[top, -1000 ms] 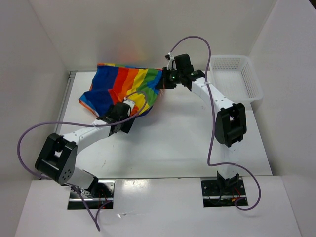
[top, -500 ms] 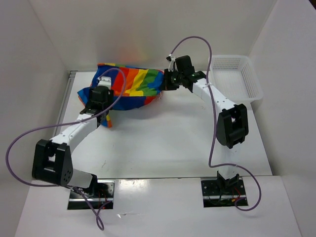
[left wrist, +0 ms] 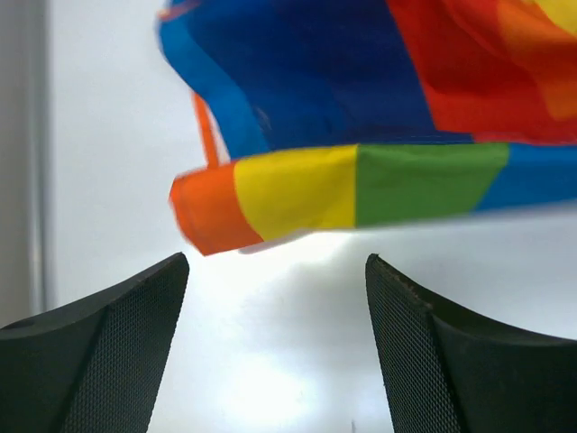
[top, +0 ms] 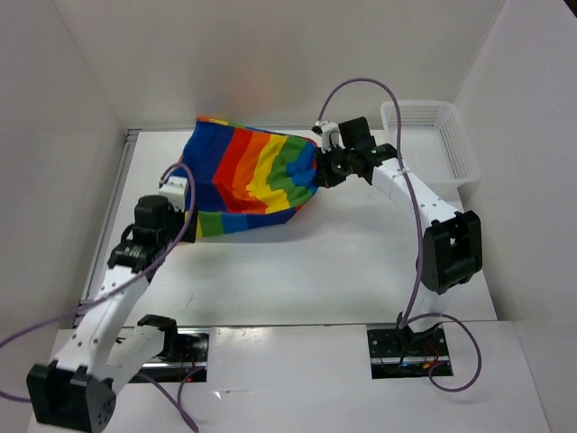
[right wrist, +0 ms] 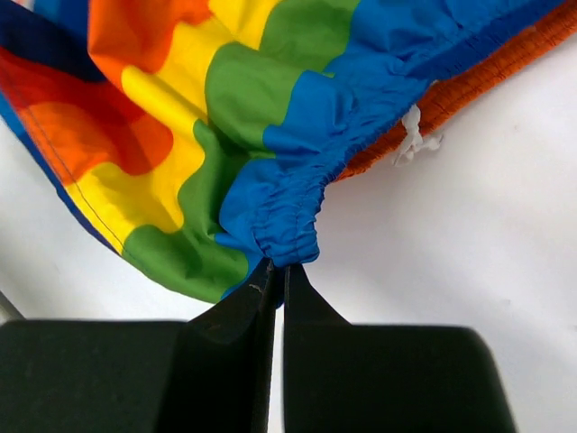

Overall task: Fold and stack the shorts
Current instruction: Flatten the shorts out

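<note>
The rainbow-striped shorts [top: 248, 176] hang spread at the back of the table, pulled up at their right end. My right gripper [top: 325, 170] is shut on the blue elastic waistband; in the right wrist view the fingertips [right wrist: 281, 263] pinch a gathered fold of the shorts [right wrist: 270, 117], and a bit of white drawstring [right wrist: 415, 140] shows beside the orange edge. My left gripper [top: 180, 203] sits just off the shorts' lower left corner. Seen from the left wrist, that gripper [left wrist: 276, 262] is open with nothing between its fingers, and the shorts [left wrist: 361, 180] hang ahead of them.
A white mesh basket [top: 431, 135] stands at the back right, behind the right arm. White walls close in the table on the left, back and right. Purple cables loop off both arms.
The left arm has drawn back toward the near left, away from the shorts. The right gripper has carried the waistband to the right, so the shorts now hang spread out.
</note>
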`<action>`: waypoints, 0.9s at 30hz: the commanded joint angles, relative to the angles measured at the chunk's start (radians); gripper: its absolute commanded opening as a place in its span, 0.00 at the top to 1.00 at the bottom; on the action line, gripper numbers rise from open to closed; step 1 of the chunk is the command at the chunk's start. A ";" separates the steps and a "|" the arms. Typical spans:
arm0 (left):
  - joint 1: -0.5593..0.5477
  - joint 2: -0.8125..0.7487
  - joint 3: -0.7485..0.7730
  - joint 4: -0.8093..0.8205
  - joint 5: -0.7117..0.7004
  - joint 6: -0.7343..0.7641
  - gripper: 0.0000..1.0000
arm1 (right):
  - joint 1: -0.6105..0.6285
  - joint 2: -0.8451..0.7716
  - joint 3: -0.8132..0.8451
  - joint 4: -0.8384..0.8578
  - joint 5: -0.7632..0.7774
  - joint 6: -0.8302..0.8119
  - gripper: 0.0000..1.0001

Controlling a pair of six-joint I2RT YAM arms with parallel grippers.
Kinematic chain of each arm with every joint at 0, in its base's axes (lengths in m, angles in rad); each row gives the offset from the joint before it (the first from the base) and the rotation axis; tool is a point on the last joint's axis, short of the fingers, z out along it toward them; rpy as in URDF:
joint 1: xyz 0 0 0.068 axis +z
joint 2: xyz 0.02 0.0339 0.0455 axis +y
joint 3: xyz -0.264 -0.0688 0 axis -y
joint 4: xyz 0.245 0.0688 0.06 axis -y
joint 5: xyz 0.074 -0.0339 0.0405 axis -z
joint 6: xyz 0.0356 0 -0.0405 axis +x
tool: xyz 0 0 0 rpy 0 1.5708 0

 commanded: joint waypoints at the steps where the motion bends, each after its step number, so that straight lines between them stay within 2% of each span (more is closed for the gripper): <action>1: -0.022 -0.155 -0.103 -0.187 0.128 0.003 0.14 | -0.004 -0.051 -0.062 -0.075 -0.016 -0.152 1.00; 3: -0.031 -0.168 -0.117 -0.280 0.139 0.003 0.12 | -0.004 -0.060 -0.081 -0.093 -0.042 -0.186 1.00; 5: -0.041 -0.146 -0.117 -0.320 0.162 0.003 0.06 | -0.004 -0.060 -0.105 -0.107 -0.054 -0.204 1.00; 8: -0.050 -0.091 -0.130 -0.276 0.130 0.003 0.00 | -0.004 -0.060 -0.131 -0.130 -0.022 -0.253 1.00; 10: -0.050 -0.016 -0.102 -0.279 0.116 0.003 0.00 | -0.004 -0.060 -0.164 -0.130 0.010 -0.298 1.00; 11: -0.050 0.012 -0.073 -0.357 0.160 0.003 0.00 | -0.004 -0.071 -0.176 -0.130 0.050 -0.298 0.81; 12: -0.050 0.038 -0.041 -0.407 0.188 0.003 0.00 | -0.004 -0.071 -0.190 -0.130 0.065 -0.310 0.57; 13: -0.050 0.070 -0.016 -0.447 0.209 0.003 0.00 | -0.004 -0.081 -0.214 -0.141 0.074 -0.339 0.25; 14: -0.050 0.070 -0.002 -0.498 0.220 0.003 0.00 | -0.004 -0.101 -0.227 -0.141 0.084 -0.353 0.04; 15: -0.050 0.070 -0.002 -0.514 0.220 0.003 0.00 | -0.004 -0.114 -0.240 -0.141 0.125 -0.362 0.00; 18: -0.085 -0.032 -0.070 -0.532 0.202 0.003 0.00 | -0.004 -0.164 -0.274 -0.081 0.253 -0.422 0.00; 20: -0.110 -0.069 -0.106 -0.560 0.188 0.003 0.00 | -0.004 -0.184 -0.283 -0.031 0.326 -0.517 0.00; 24: -0.154 -0.022 -0.092 -0.653 0.179 0.003 0.00 | 0.022 -0.170 -0.257 -0.105 0.346 -0.710 0.00; 27: -0.163 0.015 -0.082 -0.699 0.151 0.003 0.00 | 0.141 -0.170 -0.329 -0.086 0.430 -0.801 0.00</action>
